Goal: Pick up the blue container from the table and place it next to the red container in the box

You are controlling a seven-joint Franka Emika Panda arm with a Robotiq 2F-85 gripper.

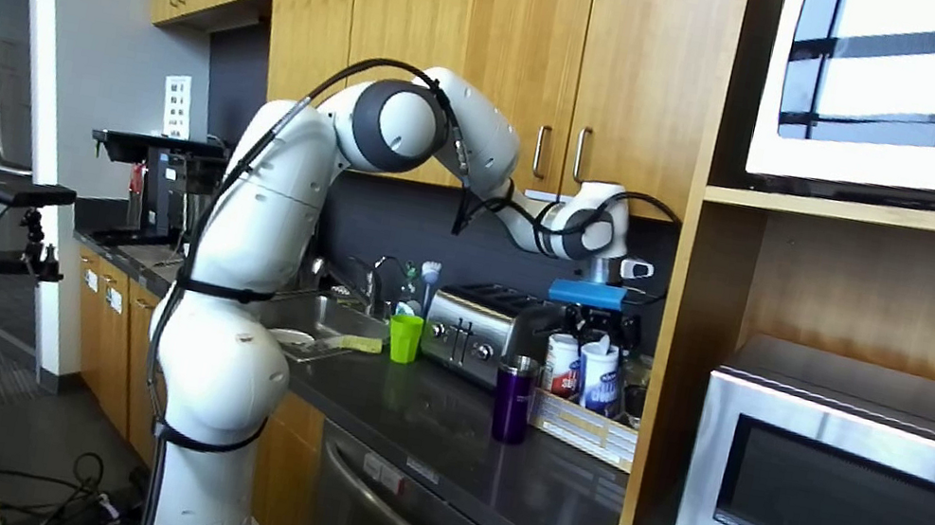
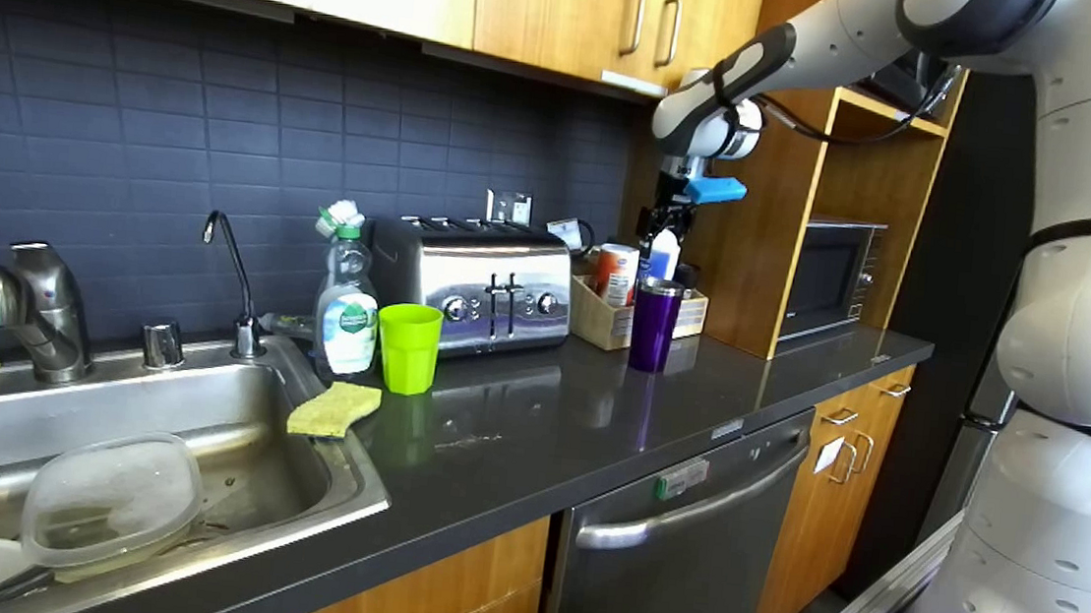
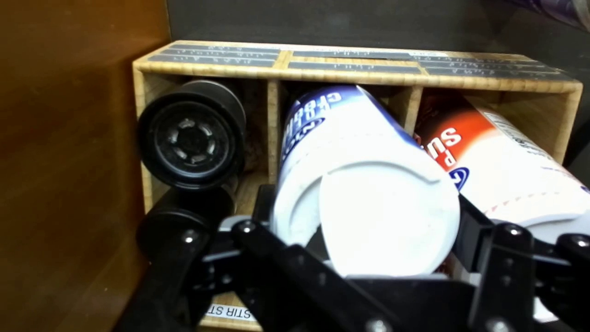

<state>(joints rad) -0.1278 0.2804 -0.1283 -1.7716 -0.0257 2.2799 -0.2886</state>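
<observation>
The blue container [image 1: 602, 384] is a blue and white canister with its white lid flap raised. It stands in the middle compartment of the pale wooden box [image 1: 584, 432], slightly tilted, and shows in the wrist view [image 3: 345, 133]. The red container [image 3: 500, 157], a red and white canister, stands in the compartment beside it, also visible in both exterior views [image 1: 562, 366] [image 2: 616, 273]. My gripper [image 3: 368, 216] is over the box with its fingers touching both sides of the blue container, shut on it. The container's base is hidden in the box. The table [image 1: 420, 423] is the dark countertop.
Black lidded items [image 3: 191, 136] fill the box's third compartment. A purple tumbler [image 1: 513, 401] stands in front of the box, a toaster [image 2: 483, 286] beside it. A wooden side panel [image 2: 761, 217] rises close to the box. A green cup [image 2: 409, 346] stands near the sink.
</observation>
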